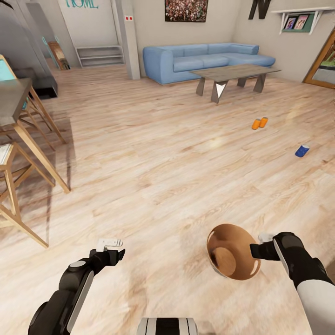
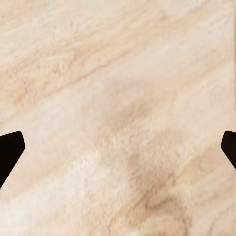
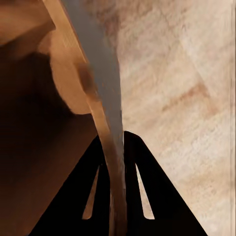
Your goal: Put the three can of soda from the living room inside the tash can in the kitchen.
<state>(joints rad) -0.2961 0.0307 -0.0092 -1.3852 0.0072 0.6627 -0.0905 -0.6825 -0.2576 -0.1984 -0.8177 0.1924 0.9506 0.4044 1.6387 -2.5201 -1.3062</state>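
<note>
Bin (image 1: 232, 251) rim is clamped in the right gripper (image 1: 253, 251). Left gripper (image 1: 111, 253) fingers are apart. Three cans (image 1: 259, 123) lie on the floor beyond the bin.

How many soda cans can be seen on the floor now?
3. Two orange cans stand side by side on the wood floor, before the grey low table. The blue can lies apart, nearer the robot and further right. No others show.

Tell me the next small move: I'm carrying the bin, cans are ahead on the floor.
Probably roll forward and right toward the two orange cans and the blue can. The right gripper is clamped on the rim of the trash can, the left gripper is open, and the cans look out of reach.
</note>
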